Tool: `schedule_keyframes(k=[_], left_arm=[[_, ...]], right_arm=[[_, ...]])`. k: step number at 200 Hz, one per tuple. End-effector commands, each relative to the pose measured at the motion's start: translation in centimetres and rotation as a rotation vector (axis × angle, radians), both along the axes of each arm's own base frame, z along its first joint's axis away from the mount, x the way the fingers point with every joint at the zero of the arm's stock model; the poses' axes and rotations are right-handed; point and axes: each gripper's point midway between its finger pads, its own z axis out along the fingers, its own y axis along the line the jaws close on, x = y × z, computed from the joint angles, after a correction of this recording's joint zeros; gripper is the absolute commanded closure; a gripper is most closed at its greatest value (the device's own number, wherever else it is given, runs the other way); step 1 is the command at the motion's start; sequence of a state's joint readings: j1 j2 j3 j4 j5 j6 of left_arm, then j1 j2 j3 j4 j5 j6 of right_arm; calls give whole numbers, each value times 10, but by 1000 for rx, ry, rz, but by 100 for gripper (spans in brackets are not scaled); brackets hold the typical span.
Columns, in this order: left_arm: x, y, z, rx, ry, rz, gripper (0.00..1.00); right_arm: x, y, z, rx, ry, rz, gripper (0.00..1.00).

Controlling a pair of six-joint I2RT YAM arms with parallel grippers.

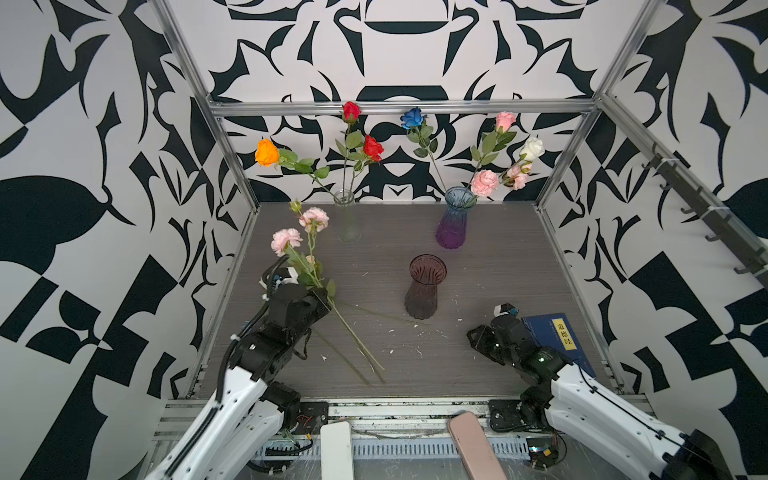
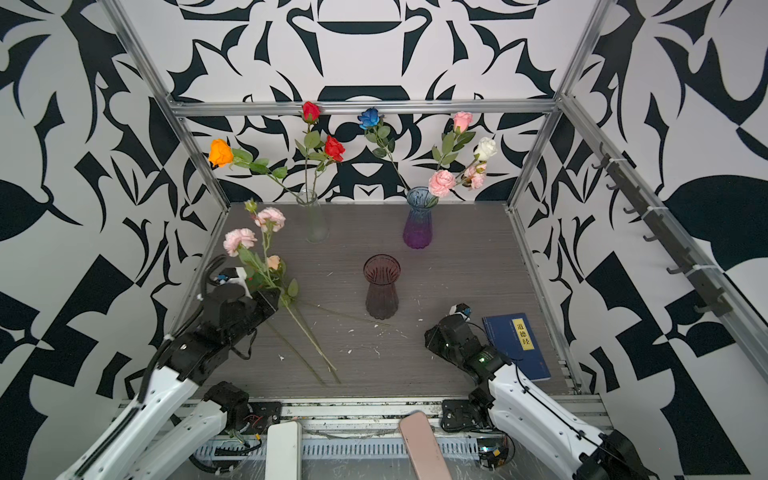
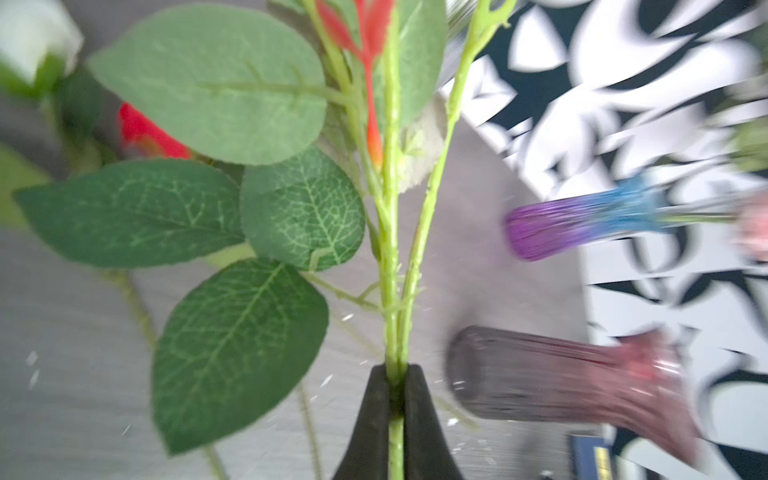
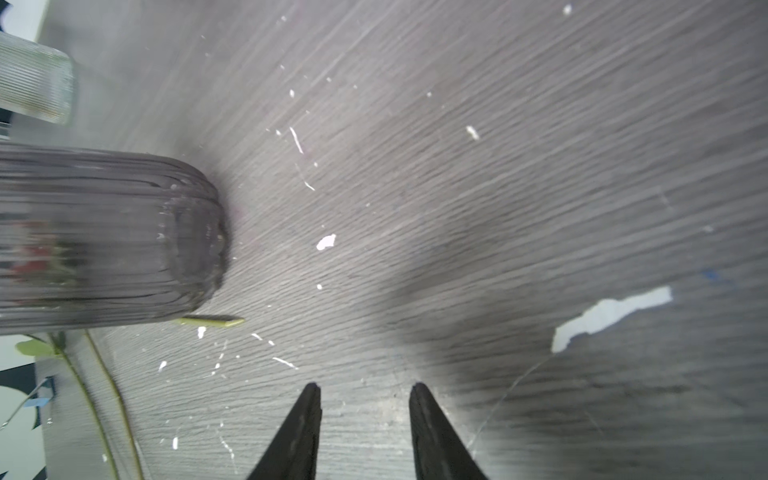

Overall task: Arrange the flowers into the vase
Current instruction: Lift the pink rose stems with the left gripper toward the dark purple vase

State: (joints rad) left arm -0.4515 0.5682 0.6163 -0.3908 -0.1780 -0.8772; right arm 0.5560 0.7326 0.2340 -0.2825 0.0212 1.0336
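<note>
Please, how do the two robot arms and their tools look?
The left arm and right arm have white shells with small dark screw dots and black cables alongside; their joints and wrists are black. A green light glows on the right arm. The left tool and right tool each have two black, tapered fingers.

Grey table (image 1: pixel 478 291) with clear vase (image 1: pixel 348 220), blue-purple vase (image 1: pixel 454 224), maroon vase (image 1: pixel 423 291), blue book (image 1: pixel 557 338), flower stems (image 1: pixel 340 358), perhaps paper flecks (image 4: pixel 326 242).
</note>
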Motion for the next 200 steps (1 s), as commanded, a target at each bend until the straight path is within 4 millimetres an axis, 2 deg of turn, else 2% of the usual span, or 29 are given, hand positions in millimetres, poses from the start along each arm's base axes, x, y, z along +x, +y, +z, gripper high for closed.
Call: schedule_keyframes(k=[1,35,68,93,112,124,147,174,200], left_arm=[[-2,-12,53,-70,-223,-85,100],[8,-23,128,-155,-405,-112,100],[36,-43,184,-160,-534,-154,100],[54,-59,237,-144,-660,-190,100],[69,-76,262,-81,-714,-220,100],[76,-86,268,-51,-742,-228,100],[88,-107,265,-16,-770,-244,100],[93,-134,250,25,-775,-277,100],[88,-167,232,100,-803,-312,100]], right_arm=[[7,3,6,8,-21,-2,61],[6,3,4,6,-11,0,61],[6,2,5,7,-16,-6,61],[6,2,4,5,-14,-7,61],[6,2,4,4,-14,-7,61],[7,2,6,3,-18,-8,61],[7,1,6,-2,-19,-7,61],[8,1,6,-7,-15,-6,61],[9,2,5,-12,-7,-1,60]])
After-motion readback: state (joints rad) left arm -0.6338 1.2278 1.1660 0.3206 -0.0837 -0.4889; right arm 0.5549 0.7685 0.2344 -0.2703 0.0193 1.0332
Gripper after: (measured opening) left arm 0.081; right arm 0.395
